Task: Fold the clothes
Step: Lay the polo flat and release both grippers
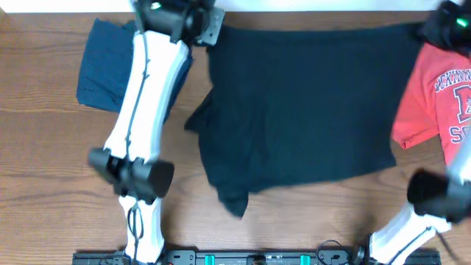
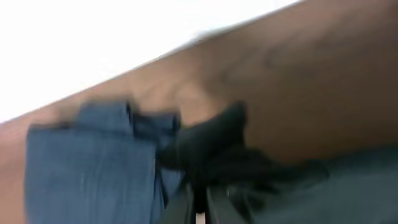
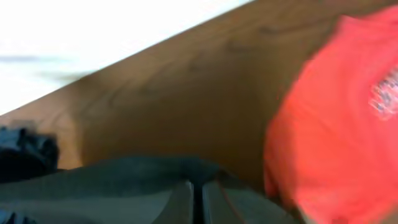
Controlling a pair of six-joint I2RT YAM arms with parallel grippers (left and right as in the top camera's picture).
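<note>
Left fingers (image 2: 181, 208) and right fingers (image 3: 178, 202) pinch black T-shirt (image 1: 309, 110) between navy garment (image 1: 103, 70) and red T-shirt (image 1: 434, 103).

Coral-red T-shirt (image 1: 423, 103), white lettering (image 1: 455, 92) illegible

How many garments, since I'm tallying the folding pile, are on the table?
3. The navy garment lies at the far left, the black T-shirt is spread across the middle, and the coral-red lettered T-shirt sits at the right edge. Others could be hidden underneath.
</note>
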